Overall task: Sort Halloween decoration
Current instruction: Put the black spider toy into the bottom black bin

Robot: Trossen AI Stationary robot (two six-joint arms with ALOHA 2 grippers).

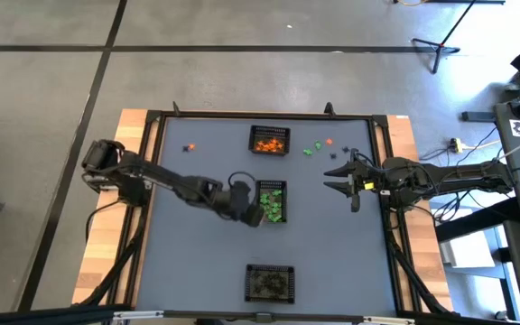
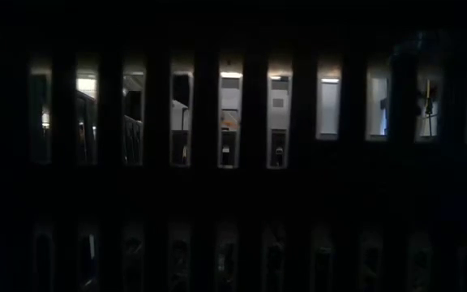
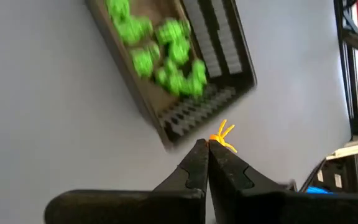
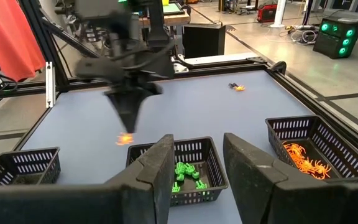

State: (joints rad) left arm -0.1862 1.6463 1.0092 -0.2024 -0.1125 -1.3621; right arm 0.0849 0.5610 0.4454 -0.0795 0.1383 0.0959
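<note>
Pinching a tiny orange spidery trinket [image 3: 224, 137] in closed left hand [image 3: 207, 149] beside green-filled black mesh basket [image 3: 241, 59]; thin grip could slip. Right hand [image 1: 346, 183] open, empty.

The table [image 1: 197, 262] carries 3 black mesh baskets: 1 with orange trinkets [image 1: 270, 141], 1 with green trinkets [image 1: 273, 200], and 1 with dark trinkets [image 1: 270, 283]. The pieces inside each are too many and too small to count. About 7 loose trinkets lie on the mat: 2 near the far-left corner [image 1: 189, 147] and roughly 5 near the right arm [image 1: 319, 147]. 2 arms work here, with 2 grippers; 1 orange trinket [image 3: 224, 135] sits at the left gripper's [image 3: 206, 149] tips.
</note>
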